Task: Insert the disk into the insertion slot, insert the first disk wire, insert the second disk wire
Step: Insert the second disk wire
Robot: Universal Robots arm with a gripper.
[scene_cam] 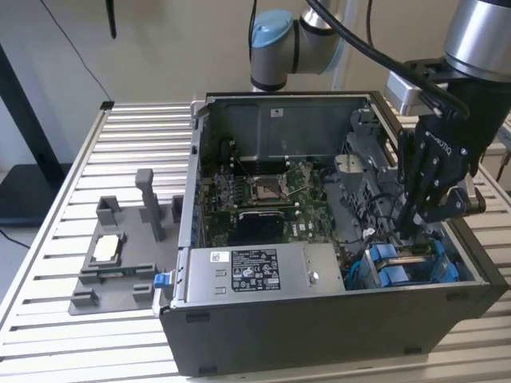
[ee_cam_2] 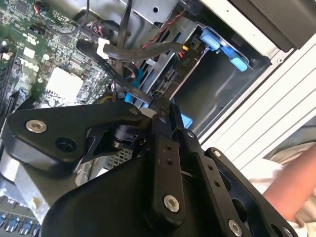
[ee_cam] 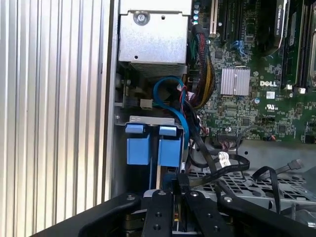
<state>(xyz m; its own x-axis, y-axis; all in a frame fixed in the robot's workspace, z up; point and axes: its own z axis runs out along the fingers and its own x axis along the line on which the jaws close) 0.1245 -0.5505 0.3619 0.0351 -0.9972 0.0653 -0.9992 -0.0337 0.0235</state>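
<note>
My gripper (scene_cam: 409,227) reaches down into the exterior view's right side of the open dark grey computer case (scene_cam: 319,335), just above the insertion slot (scene_cam: 363,267). Bright blue carrier tabs (ee_cam: 138,145) sit in that grey metal cage (ee_cam: 153,120), so the disk's carrier is in the slot; the disk's silver body is hidden. In both wrist views the gripper (ee_cam_2: 159,106) (ee_cam: 178,190) is shut on the end of a black flat disk wire (ee_cam_2: 118,74) (ee_cam: 212,174) with a white tag, close over the blue carrier.
The labelled silver power-supply box (scene_cam: 255,271) lies along the case front. The green motherboard (scene_cam: 263,195) fills the middle. A grey fixture (scene_cam: 112,271) stands on the slatted table at the exterior view's left. Loose blue and black cables (ee_cam: 170,94) crowd the cage. A hand (ee_cam_2: 296,187) is close by.
</note>
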